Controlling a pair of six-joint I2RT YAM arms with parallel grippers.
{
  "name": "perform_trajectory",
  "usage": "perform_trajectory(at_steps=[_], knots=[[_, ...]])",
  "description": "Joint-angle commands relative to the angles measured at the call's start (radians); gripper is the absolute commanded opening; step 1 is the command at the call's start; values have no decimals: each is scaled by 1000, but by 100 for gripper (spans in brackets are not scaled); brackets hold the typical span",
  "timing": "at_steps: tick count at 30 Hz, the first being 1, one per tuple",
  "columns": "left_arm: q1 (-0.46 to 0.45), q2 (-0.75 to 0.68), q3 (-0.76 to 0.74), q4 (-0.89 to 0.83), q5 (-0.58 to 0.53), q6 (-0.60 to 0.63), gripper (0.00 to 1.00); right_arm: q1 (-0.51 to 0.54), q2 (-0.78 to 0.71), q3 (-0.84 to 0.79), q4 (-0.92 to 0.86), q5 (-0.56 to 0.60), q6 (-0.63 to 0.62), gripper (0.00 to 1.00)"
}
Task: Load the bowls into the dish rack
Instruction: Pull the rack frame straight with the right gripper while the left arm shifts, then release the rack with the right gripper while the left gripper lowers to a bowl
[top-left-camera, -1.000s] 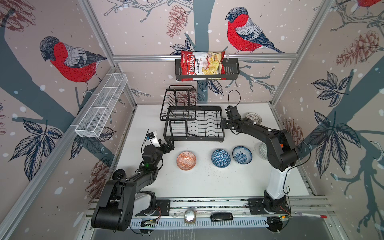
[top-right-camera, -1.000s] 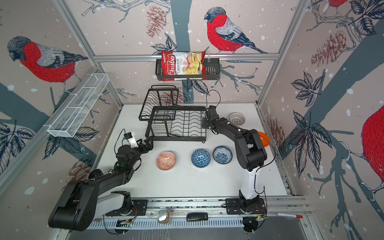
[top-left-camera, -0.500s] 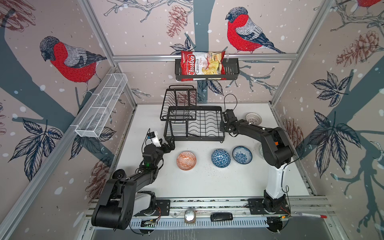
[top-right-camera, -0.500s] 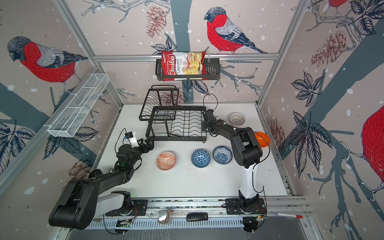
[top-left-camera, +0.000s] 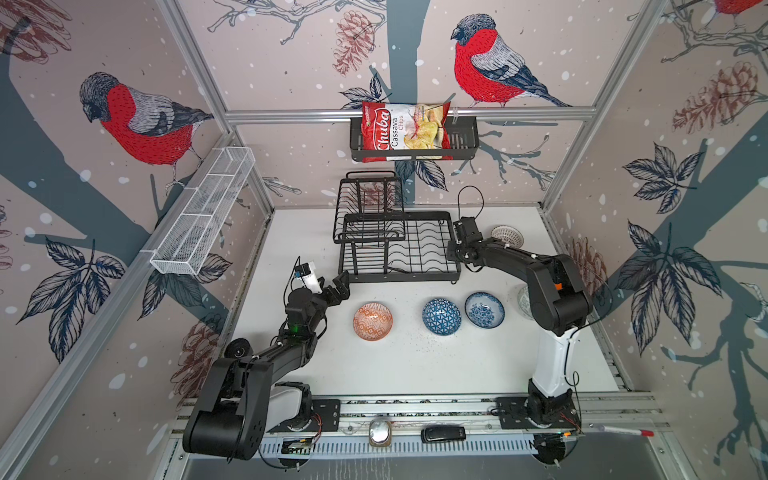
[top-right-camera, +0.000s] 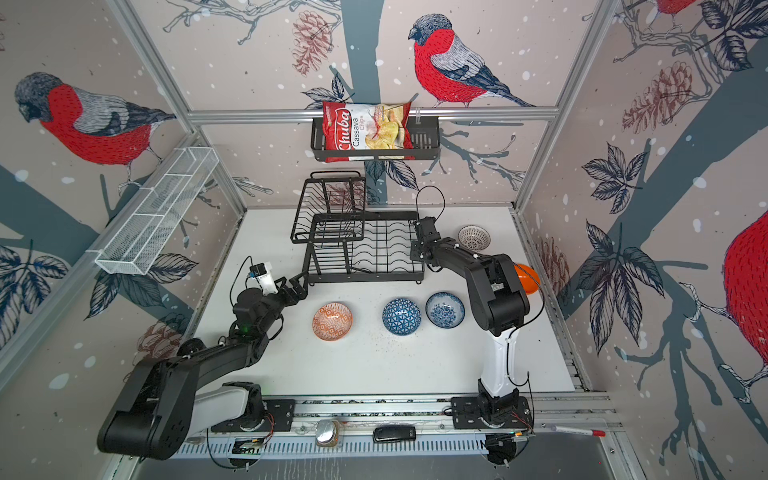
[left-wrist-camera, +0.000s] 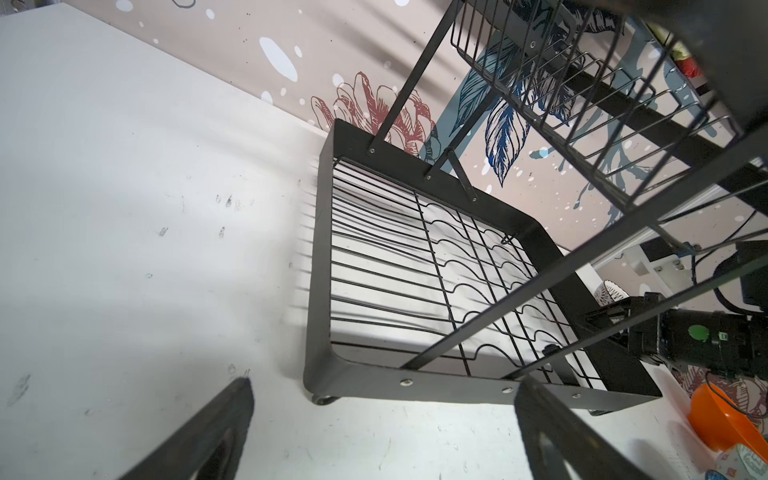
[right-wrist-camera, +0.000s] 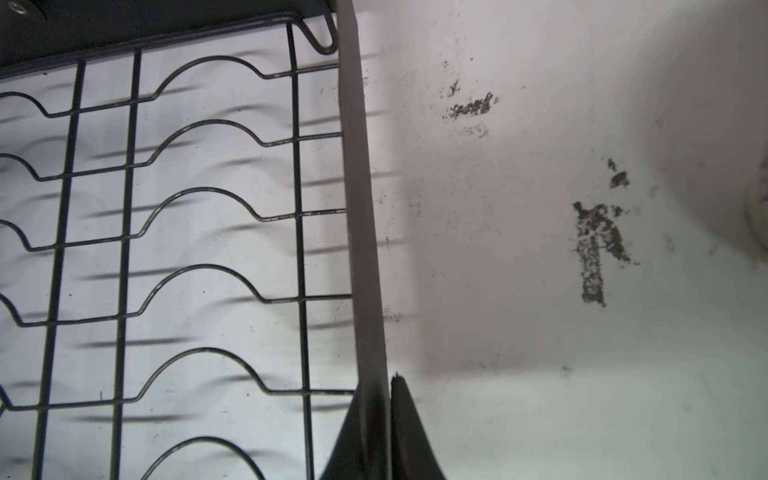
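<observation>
Right fingers (right-wrist-camera: 407, 432) have closed over the last second and now pinch the right wall of the dish rack (top-left-camera: 399, 275).
Nearest me, the orange-white bowl (top-left-camera: 372, 321), blue triangle bowl (top-left-camera: 441, 316) and blue-white floral bowl (top-left-camera: 484, 309) sit in a row on the surface (top-left-camera: 415, 365), outside the rack. My left fingers (left-wrist-camera: 199, 440) hang spread wide, released, just off the rack's front left corner. Farther back, the plain orange bowl (top-right-camera: 527, 278) peeks from behind my right arm. The white lattice bowl (top-left-camera: 507, 236) sits right of the rack.
</observation>
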Motion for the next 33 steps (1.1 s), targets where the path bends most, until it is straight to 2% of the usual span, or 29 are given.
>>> perform_trajectory(at_steps=[1, 16, 19, 24, 29, 33], knots=[[-2, -13, -1, 19, -13, -1, 98, -9, -10, 8, -13, 37, 3, 14], [-2, 26, 14, -40, -85, -60, 98, -9, -12, 47, -92, 56, 74, 23], [-7, 6, 50, -154, -125, -122, 98, 4, -15, 47, -106, 76, 88, 25], [-43, -16, 58, -183, -175, -184, 98, 28, -21, 50, -126, 99, 116, 29], [-80, -24, 116, -312, -160, -194, 98, 42, 4, 100, -167, 111, 120, 39], [-84, -65, 109, -368, -195, -234, 98, 46, -17, 108, -157, 131, 103, 52]])
